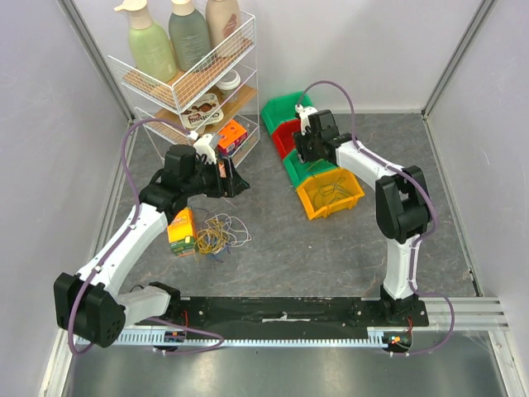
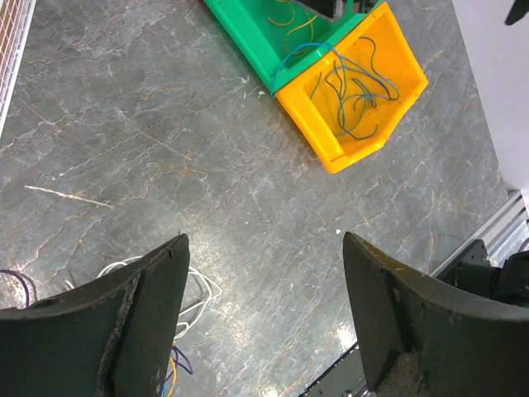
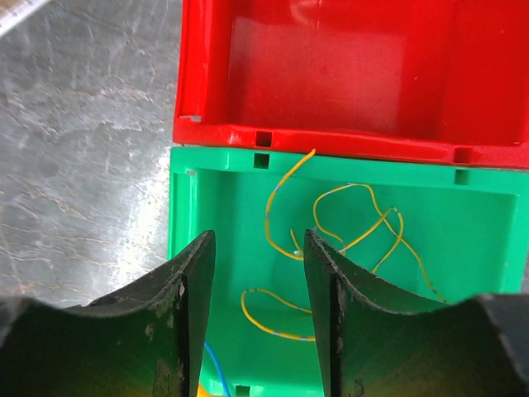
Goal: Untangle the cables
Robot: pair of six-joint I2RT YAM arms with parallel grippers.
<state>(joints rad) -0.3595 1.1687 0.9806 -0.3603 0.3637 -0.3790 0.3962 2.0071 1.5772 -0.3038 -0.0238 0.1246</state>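
A tangle of yellow, white, purple and blue cables [image 1: 216, 235] lies on the grey table left of centre; its white and purple loops show at the lower left of the left wrist view [image 2: 178, 310]. My left gripper [image 1: 235, 184] is open and empty, hovering above the table behind the tangle [image 2: 264, 248]. My right gripper [image 1: 302, 147] is open and empty over the green bin [image 3: 215, 198], which holds loose yellow cables [image 3: 355, 219]. The yellow bin [image 1: 331, 194] holds blue cables [image 2: 355, 91].
A red bin [image 3: 331, 74] and another green bin [image 1: 285, 109] stand behind the green one. An orange box [image 1: 181, 231] sits left of the tangle. A wire rack [image 1: 194, 83] with bottles and boxes stands at the back left.
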